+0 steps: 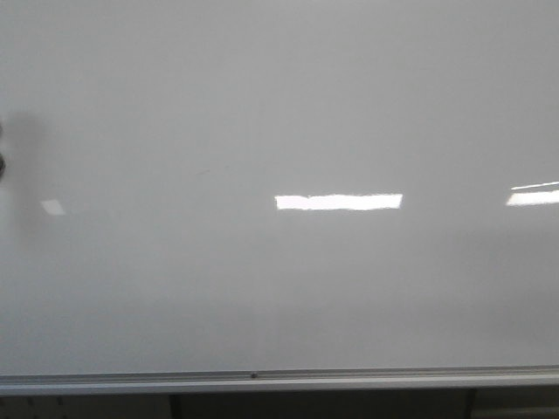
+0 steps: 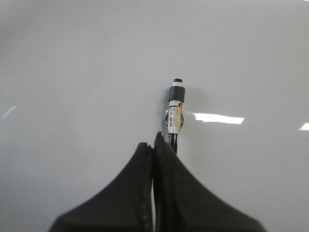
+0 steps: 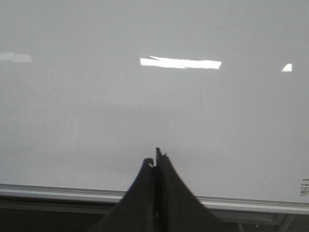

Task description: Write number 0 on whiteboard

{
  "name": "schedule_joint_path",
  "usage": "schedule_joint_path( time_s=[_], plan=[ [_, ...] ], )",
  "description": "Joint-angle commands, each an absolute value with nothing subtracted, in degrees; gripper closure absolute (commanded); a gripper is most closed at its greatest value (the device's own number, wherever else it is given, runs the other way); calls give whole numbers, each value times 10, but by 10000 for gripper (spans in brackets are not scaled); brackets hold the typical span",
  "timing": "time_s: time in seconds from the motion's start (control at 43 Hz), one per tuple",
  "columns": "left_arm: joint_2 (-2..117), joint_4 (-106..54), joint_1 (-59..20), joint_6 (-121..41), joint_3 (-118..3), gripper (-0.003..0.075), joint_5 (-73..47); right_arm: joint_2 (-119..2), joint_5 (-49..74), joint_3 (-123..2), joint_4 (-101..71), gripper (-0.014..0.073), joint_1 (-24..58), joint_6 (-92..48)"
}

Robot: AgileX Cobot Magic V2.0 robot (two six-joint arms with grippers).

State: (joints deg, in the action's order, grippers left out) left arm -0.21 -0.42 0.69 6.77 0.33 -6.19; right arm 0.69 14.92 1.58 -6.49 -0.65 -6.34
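The whiteboard (image 1: 279,105) fills the front view, glossy white-grey and bare. No number 0 shows in any view. In the left wrist view my left gripper (image 2: 154,142) is shut with nothing in it, in front of a marker (image 2: 175,113) with a black barrel, a white label and a grey collar. Its small dark tip points up along the whiteboard (image 2: 72,72), and I cannot tell whether it touches. My right gripper (image 3: 155,159) is shut with nothing in it, in front of the lower part of the whiteboard (image 3: 96,106). Neither gripper is clear in the front view.
A silver frame strip (image 1: 349,380) runs along the board's lower edge, also the frame strip (image 3: 48,192). Bright rectangular light reflections (image 1: 339,202) lie on the board. A dark blurred shape (image 1: 3,148) with a soft shadow sits at the far left edge.
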Motion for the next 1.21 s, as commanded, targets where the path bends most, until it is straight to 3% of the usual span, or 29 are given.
schedule_joint_path(
  time_s=[0.0, 1.185],
  plan=[
    [-12, -8, 4, 71, 16, 740, -13, 15, 106, 16, -61, 664, -7, -64],
    [-12, -6, 4, 71, 16, 740, -7, 15, 66, 16, -61, 664, -7, -64]
  ],
)
